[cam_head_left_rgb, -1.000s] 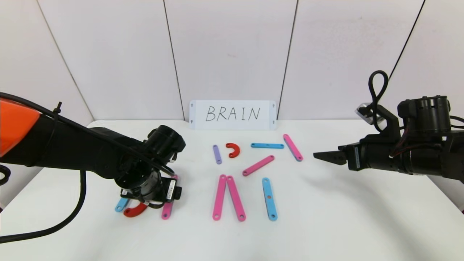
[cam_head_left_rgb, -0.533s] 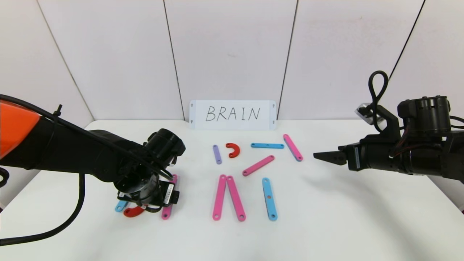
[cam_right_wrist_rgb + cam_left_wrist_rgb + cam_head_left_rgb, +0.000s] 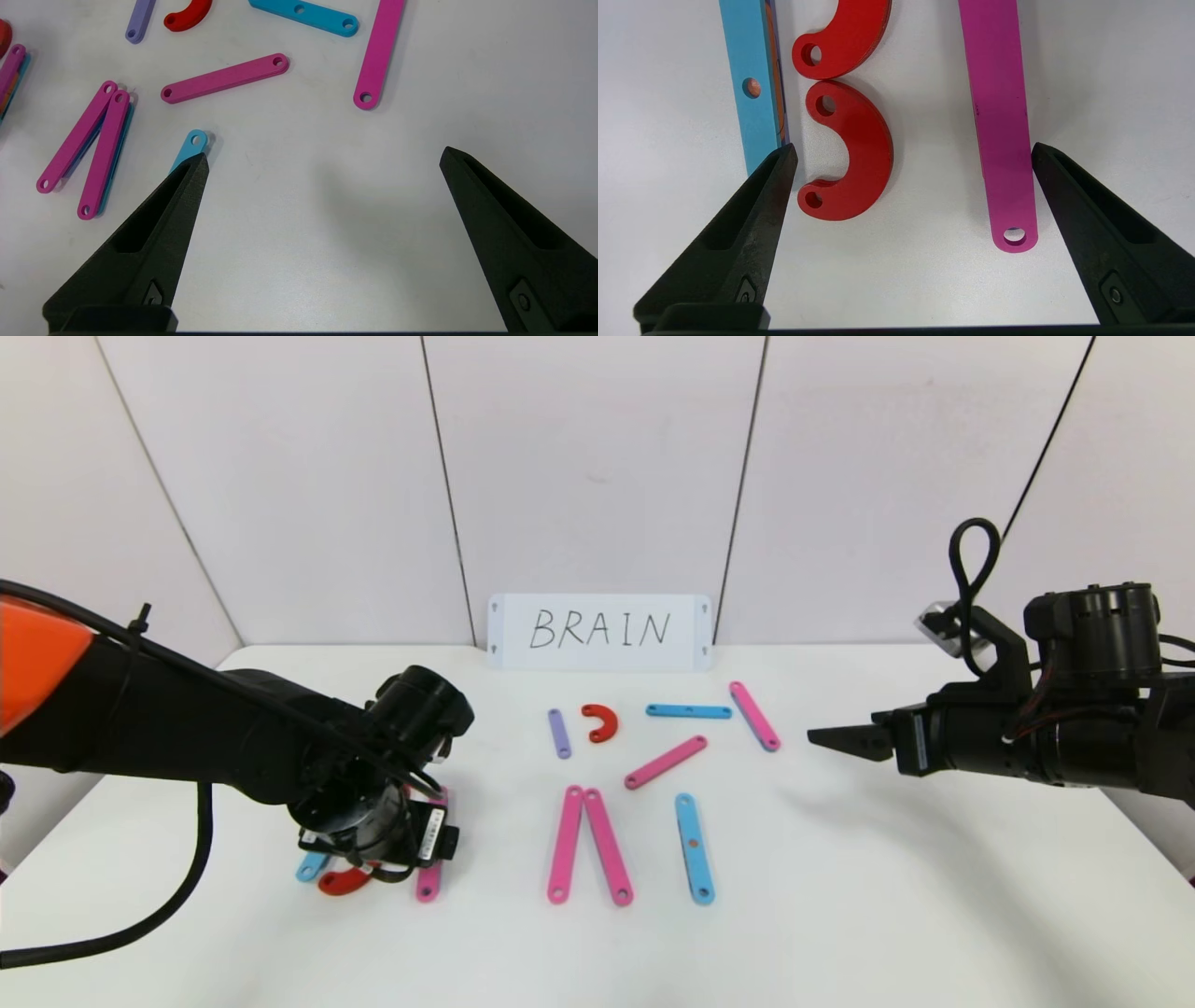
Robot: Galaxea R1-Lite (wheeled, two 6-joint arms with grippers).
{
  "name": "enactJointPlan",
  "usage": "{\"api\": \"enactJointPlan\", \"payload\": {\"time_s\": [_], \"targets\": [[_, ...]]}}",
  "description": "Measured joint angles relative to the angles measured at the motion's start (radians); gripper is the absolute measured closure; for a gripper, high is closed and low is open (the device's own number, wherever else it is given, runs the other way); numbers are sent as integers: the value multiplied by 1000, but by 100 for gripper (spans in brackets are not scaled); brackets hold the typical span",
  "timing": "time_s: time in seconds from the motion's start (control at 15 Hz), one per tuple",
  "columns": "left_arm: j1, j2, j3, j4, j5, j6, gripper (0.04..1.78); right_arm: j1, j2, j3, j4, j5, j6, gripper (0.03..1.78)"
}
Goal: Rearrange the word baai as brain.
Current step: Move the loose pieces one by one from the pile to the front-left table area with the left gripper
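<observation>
Letters of the word baai [image 3: 597, 784] lie as loose coloured strips and red curves across the middle of the white table [image 3: 840, 915], in front of the BRAIN card [image 3: 599, 632]. On my left wrist view the left gripper [image 3: 913, 154] hangs low over the leftmost letter, jaws wide apart, spanning a red curve [image 3: 852, 154] and a pink strip [image 3: 1001, 121], gripping neither. I see the right gripper [image 3: 322, 161] hovering at the table's right, jaws wide apart and holding nothing.

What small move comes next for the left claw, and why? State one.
Probably move the left claw right and back, leaving the lower red curve in place: it hangs open low over the table, straddling that curve and the pink strip, gripping nothing. The right claw waits open, apart.
</observation>
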Motion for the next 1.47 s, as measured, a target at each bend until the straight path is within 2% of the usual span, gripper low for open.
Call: {"api": "enactJointPlan", "payload": {"time_s": [0.2,0.4,1.13,1.47], "targets": [[-11,-19,-1,-20,-71,-13,7,0,0,0,0,0,0,8],[-11,-28,2,-125,-154,-22,7,0,0,0,0,0,0,8],[17,49,-1,-275,-213,-71,7,3,0,6,0,1,-1,8],[18,68,-2,-290,-239,-83,7,3,0,7,0,1,0,8]]}}
